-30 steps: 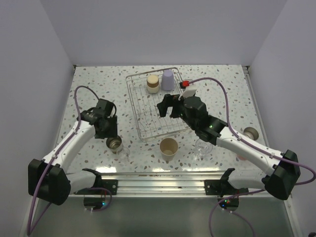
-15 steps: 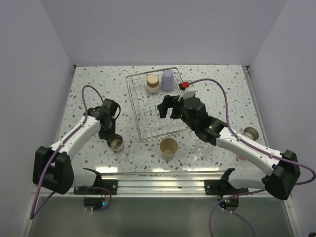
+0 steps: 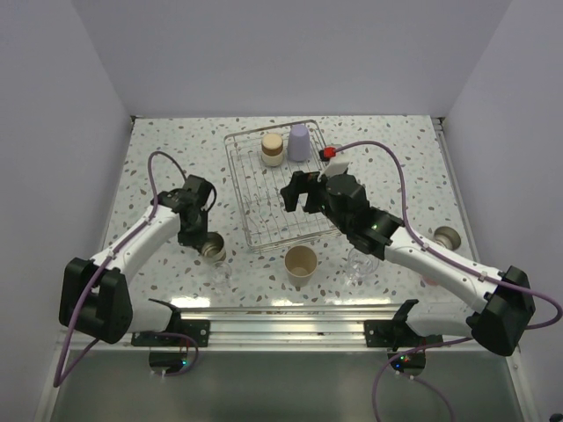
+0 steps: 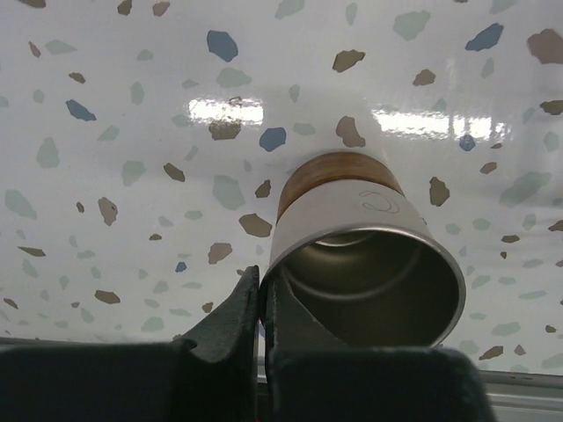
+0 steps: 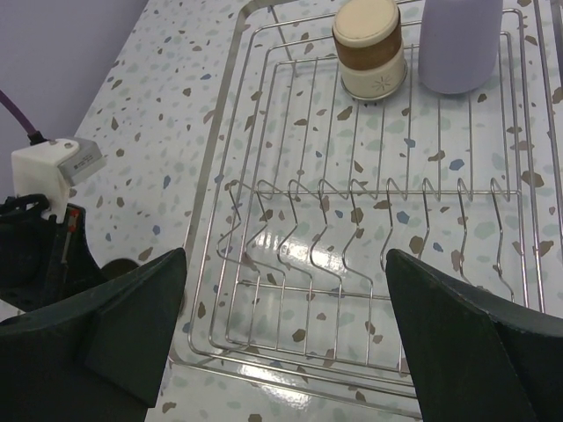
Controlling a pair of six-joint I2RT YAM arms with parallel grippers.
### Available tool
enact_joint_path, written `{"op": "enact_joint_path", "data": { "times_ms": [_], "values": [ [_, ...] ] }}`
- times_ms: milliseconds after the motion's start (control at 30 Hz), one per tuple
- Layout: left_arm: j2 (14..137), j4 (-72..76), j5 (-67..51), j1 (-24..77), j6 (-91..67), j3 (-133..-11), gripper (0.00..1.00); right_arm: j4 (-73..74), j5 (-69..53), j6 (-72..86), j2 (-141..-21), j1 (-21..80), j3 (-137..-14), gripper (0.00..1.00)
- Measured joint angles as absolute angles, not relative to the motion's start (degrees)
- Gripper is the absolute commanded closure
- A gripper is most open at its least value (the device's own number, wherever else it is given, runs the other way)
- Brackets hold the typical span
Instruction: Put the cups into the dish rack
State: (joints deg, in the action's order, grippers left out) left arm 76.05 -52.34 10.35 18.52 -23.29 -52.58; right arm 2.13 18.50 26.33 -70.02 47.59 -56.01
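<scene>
Steel cup (image 4: 356, 242) gripped by its rim, at the rack's 8 o'clock.
The left tool (image 4: 262, 294) is clamped on the cup's wall, one finger inside and one outside, low over the desk (image 3: 176, 149) (lifted or touching, I cannot tell). The rack (image 3: 264, 198) sits at the desk's 12 o'clock with a lavender cup (image 3: 300, 141) and an upturned cup (image 3: 273, 148) at its far end. The right tool (image 3: 299, 195) hovers over the rack, fingers wide apart, empty. This looks like the pickup; next comes a lift clear of the rack's rim wire, a carry toward 2 o'clock, and a mouth-down placement.
</scene>
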Motion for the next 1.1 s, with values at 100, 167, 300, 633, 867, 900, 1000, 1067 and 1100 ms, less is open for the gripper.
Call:
{"op": "enact_joint_path", "data": {
  "times_ms": [100, 167, 300, 633, 867, 900, 1000, 1067, 1100],
  "values": [
    [75.1, -51.4, 8.6, 18.5, -23.1, -53.5, 1.0, 2.1, 18.5, 26.3, -70.0, 47.6, -56.0, 0.02],
    [73.8, -50.1, 7.4, 18.5, -23.0, -54.8, 1.0, 2.2, 18.5, 26.4, -70.0, 47.6, -56.0, 0.02],
    [68.1, -43.5, 3.4, 18.5, -22.9, -58.3, 1.0, 2.6, 18.2, 27.4, -70.0, 47.6, -56.4, 0.02],
    [59.1, -19.4, -9.9, 18.0, -26.7, -61.0, 1.0, -4.9, 12.0, 40.0, -67.4, 46.3, -55.0, 0.02],
    [55.6, 3.1, -23.9, 11.0, -37.4, -52.9, 1.0, -20.3, 6.3, 51.9, -62.5, 40.6, -48.2, 0.02],
    [55.1, 7.6, -25.8, 10.0, -39.9, -50.7, 1.0, -23.2, 5.8, 54.3, -62.3, 39.6, -47.2, 0.02],
    [54.9, 19.7, -30.4, 8.6, -46.7, -44.8, 1.0, -31.0, 3.7, 60.4, -63.4, 37.8, -45.2, 0.02],
    [55.5, 28.9, -33.3, 8.5, -51.6, -41.3, 1.0, -35.3, 1.8, 63.5, -65.7, 37.6, -45.2, 0.02],
    [56.2, 31.5, -33.9, 8.5, -53.0, -40.5, 1.0, -37.0, 1.1, 64.8, -67.1, 37.6, -45.4, 0.02]
  ]
}}
